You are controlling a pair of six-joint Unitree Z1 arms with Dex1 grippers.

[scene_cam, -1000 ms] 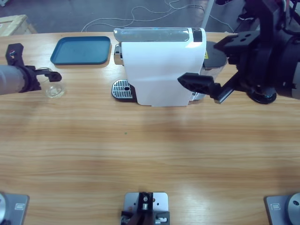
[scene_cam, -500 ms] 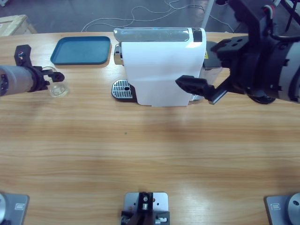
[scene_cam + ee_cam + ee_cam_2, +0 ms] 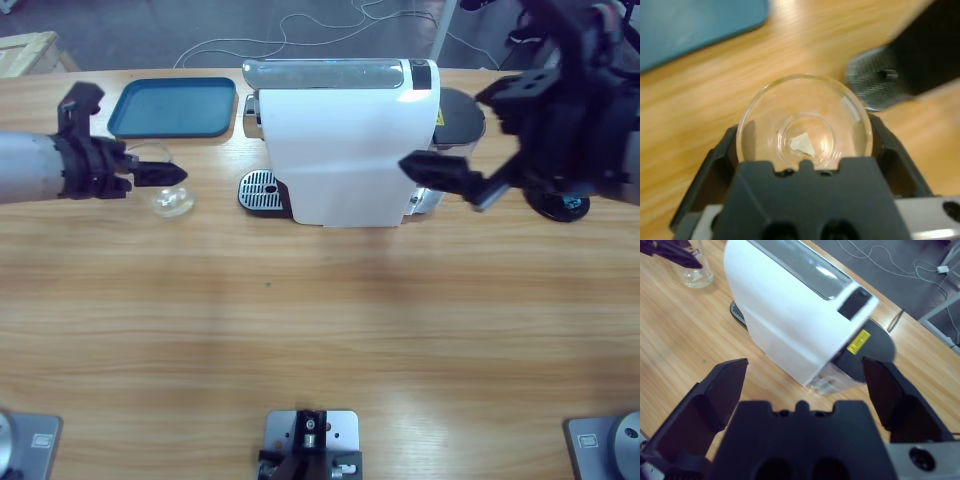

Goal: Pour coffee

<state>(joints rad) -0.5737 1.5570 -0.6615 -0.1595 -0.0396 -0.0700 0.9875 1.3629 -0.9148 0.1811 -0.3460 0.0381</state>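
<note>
A small clear glass tumbler (image 3: 805, 125) sits between the jaws of my left gripper (image 3: 805, 131), which is shut on it. A small pale flake lies at its bottom, and the coffee is out of view. In the high view the left gripper (image 3: 163, 176) holds the tumbler (image 3: 172, 201) just left of the white coffee machine (image 3: 340, 140) and its round metal drip tray (image 3: 261, 190). My right gripper (image 3: 442, 182) hangs open by the machine's right end, holding nothing. In the right wrist view the right gripper (image 3: 802, 365) has the machine (image 3: 785, 310) beyond its wide jaws.
A blue tray (image 3: 175, 107) lies at the back left, behind the tumbler. A dark water tank (image 3: 460, 115) stands at the machine's right rear. Cables run over the floor beyond the table's far edge.
My left gripper has carried the tumbler rightward, toward the machine's drip tray. The right gripper has drifted slightly to the right and stays open.
</note>
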